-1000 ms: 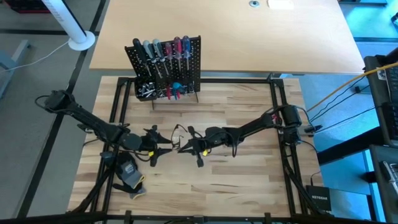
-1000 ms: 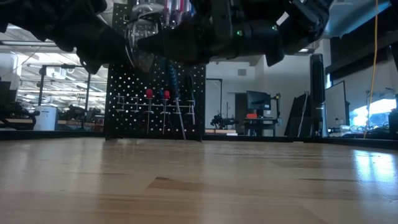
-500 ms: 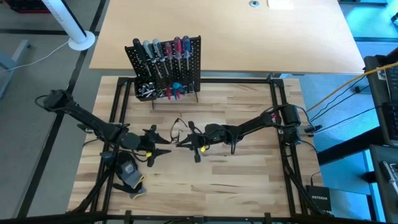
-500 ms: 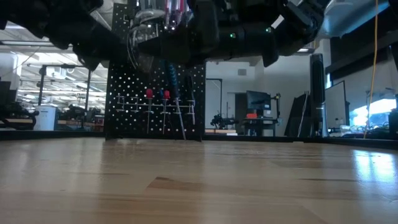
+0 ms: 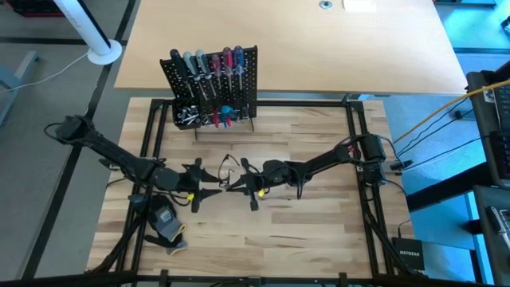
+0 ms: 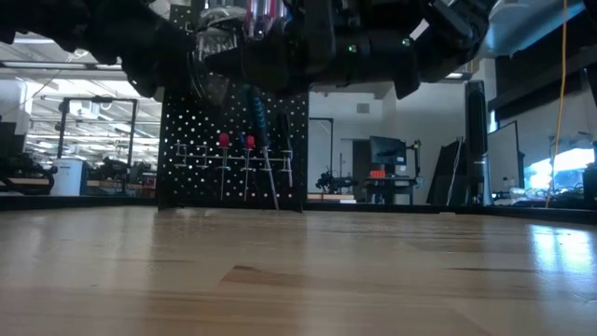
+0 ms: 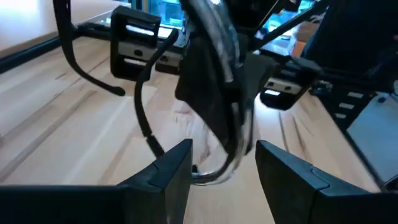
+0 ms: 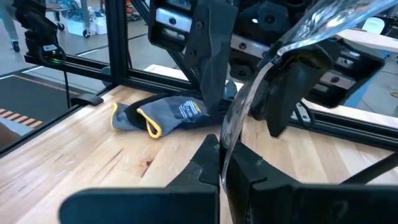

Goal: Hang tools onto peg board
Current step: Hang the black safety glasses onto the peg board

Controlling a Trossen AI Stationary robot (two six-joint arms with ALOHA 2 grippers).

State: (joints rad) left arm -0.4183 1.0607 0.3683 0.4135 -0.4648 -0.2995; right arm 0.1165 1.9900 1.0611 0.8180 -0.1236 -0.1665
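— From the high view we look straight down on the whole table (image 5: 303, 231), with the peg board (image 5: 212, 86) at its far edge.

— And the low view sits at table level, facing that same board (image 6: 233, 149) across the wood.

— Both wrist views are very near. The right one faces the glove (image 8: 168, 112); the left one faces the opposite frame.

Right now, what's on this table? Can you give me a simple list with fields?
Peg board: upright at the table's far edge
Tools: screwdrivers already hanging on it
Right gripper: mid-table, shut on what looks like clear safety glasses
Left gripper: facing it, open, fingers either side of the glasses
Glove: lying near the left arm
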